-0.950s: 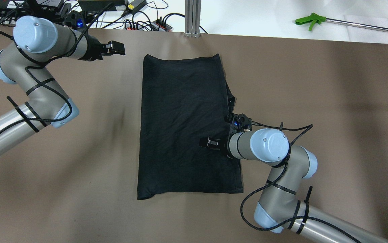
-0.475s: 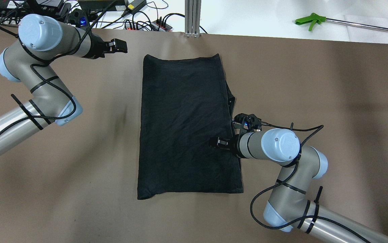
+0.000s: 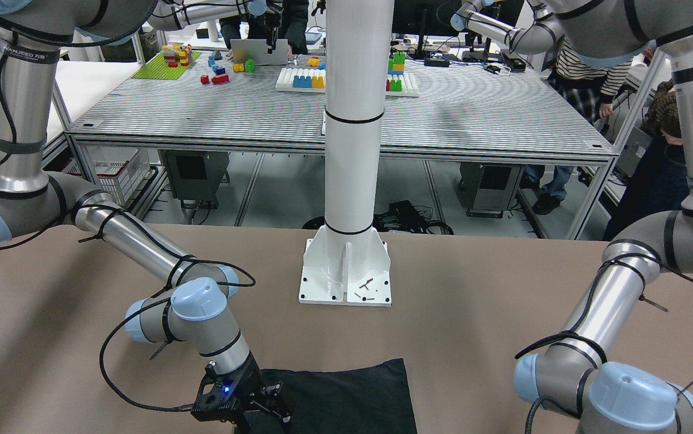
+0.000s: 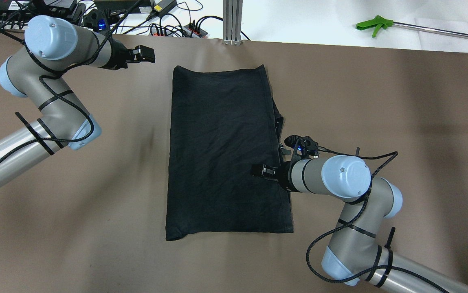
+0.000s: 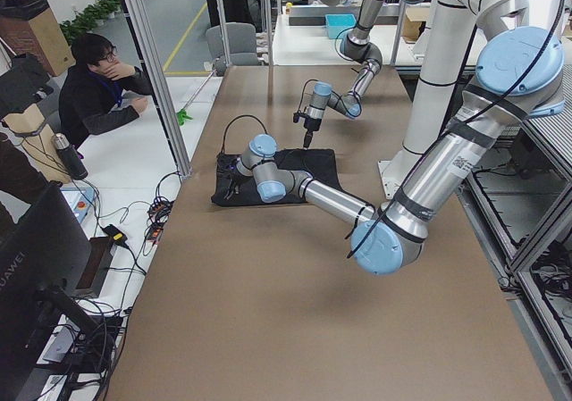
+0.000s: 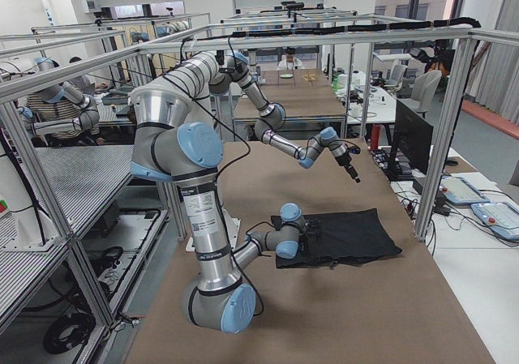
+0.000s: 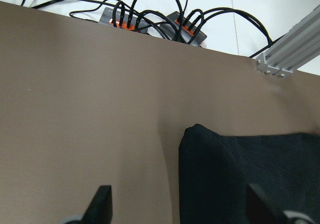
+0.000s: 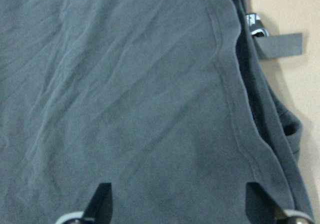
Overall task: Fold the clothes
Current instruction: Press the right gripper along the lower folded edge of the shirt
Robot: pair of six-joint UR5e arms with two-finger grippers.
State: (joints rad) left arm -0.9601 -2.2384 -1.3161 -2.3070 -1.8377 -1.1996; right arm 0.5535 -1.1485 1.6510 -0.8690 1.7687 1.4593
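The clothes [image 4: 221, 150] are one black garment lying flat as a long rectangle in the middle of the brown table, with a small extra flap sticking out of the right edge [image 4: 277, 118]. My right gripper [image 4: 259, 171] hovers open over the garment's right side; the right wrist view shows cloth [image 8: 140, 99] beneath the spread fingertips [image 8: 102, 199]. My left gripper [image 4: 146, 55] is open above bare table, just left of the garment's far-left corner [image 7: 200, 134]. The front view shows the right gripper [image 3: 268, 404] at the garment's near-robot edge [image 3: 352, 392].
Power strips and cables [image 4: 168, 28] lie beyond the table's far edge beside an aluminium post [image 4: 232, 20]. A green-handled tool [image 4: 374, 24] rests at the far right. The white robot column base [image 3: 346, 265] stands behind the garment. A person [image 5: 98, 88] sits off the table's side.
My right gripper has drawn back a little toward the garment's right edge. The left gripper has shifted slightly right and farther away. The garment has not moved.
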